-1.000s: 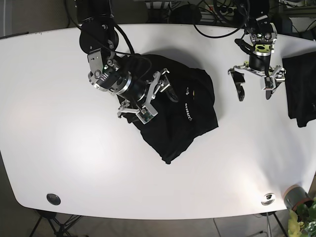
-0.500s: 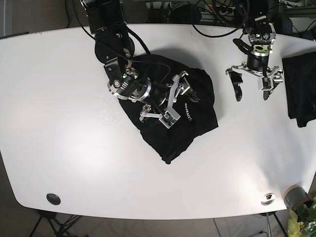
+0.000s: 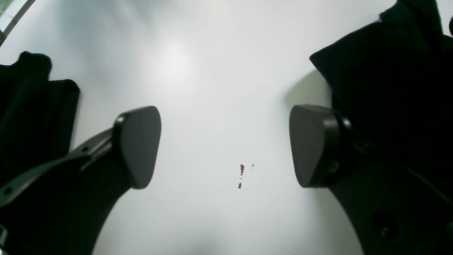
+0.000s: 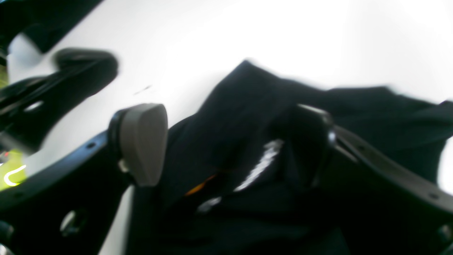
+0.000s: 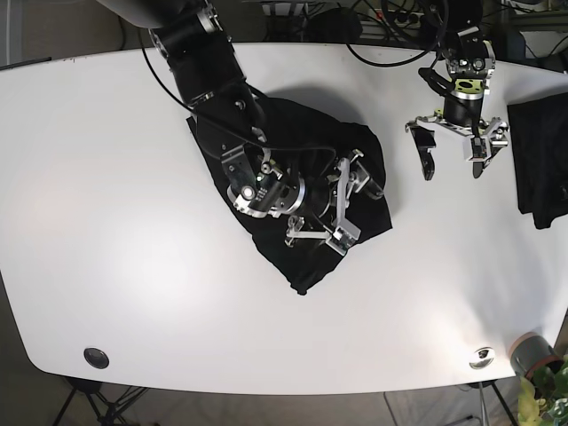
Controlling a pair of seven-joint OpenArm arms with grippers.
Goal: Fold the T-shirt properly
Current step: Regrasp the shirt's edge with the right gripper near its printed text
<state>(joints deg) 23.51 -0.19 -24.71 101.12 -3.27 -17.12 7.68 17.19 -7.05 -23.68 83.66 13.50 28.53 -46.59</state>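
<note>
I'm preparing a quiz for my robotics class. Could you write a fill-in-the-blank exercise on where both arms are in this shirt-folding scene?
1. The crumpled T-shirt on the white table is ____ in colour.
2. The right gripper, jaws open, is over the ____.
3. The left gripper hangs with open jaws above bare ____.
4. The dark folded cloth lies near the table's ____ edge in the base view.

Missing words: black; T-shirt; table; right

Right end effector (image 5: 342,204) over T-shirt (image 5: 297,142)

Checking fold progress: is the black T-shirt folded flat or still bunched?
Bunched: the T-shirt lies crumpled and uneven under the open right gripper.
</note>
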